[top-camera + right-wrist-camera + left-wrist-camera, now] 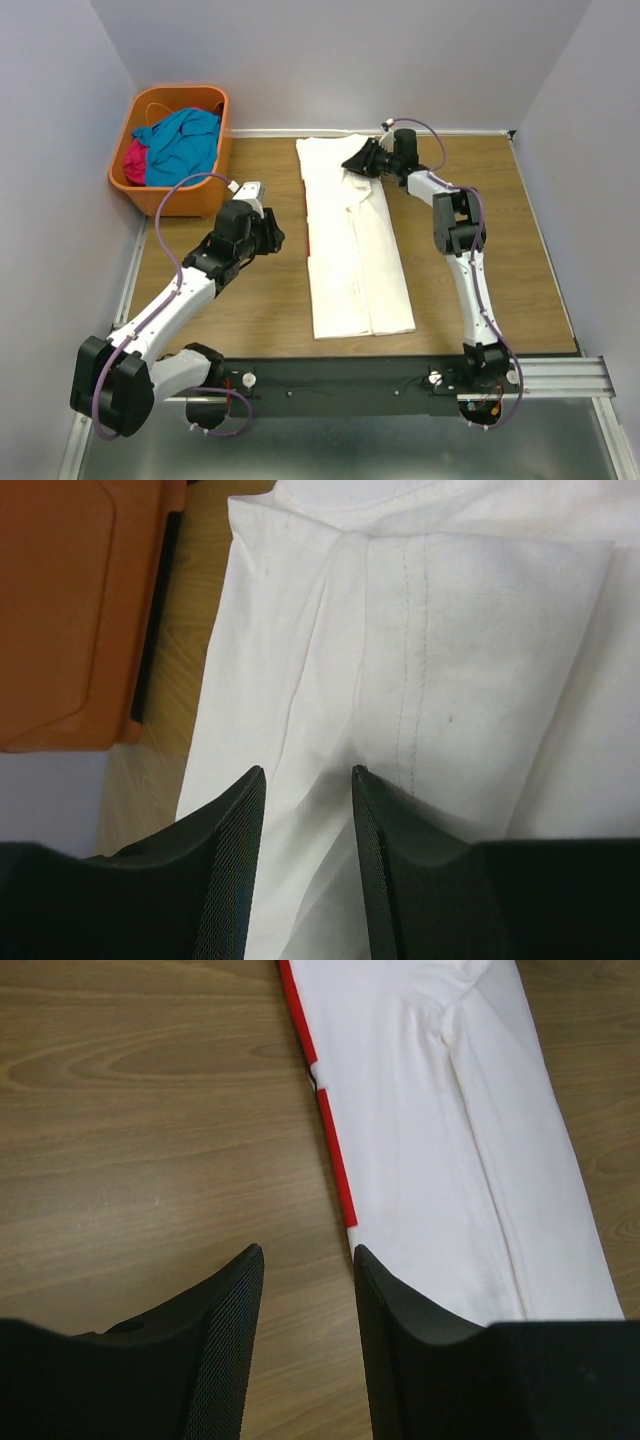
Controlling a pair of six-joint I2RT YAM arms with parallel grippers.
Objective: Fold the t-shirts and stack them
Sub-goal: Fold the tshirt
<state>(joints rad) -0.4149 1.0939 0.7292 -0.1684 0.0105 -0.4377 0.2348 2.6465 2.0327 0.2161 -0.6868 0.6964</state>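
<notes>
A white t-shirt (355, 250) lies on the table, folded lengthwise into a long narrow strip. A thin red edge (335, 1160) of its print peeks out along its left side. My left gripper (278, 235) hovers over bare wood just left of that edge, open with nothing between its fingers (308, 1250). My right gripper (352, 160) is over the shirt's far end, above a folded-in sleeve (450, 630). It is open, with cloth below it and none pinched (307, 770). A teal t-shirt (185, 140) and a magenta one (135, 160) lie crumpled in the basket.
An orange basket (190, 200) stands at the far left corner of the wooden table, and its wall (70, 610) shows close beside the shirt's far end. Grey walls enclose the table on three sides. A metal rail runs along the near edge.
</notes>
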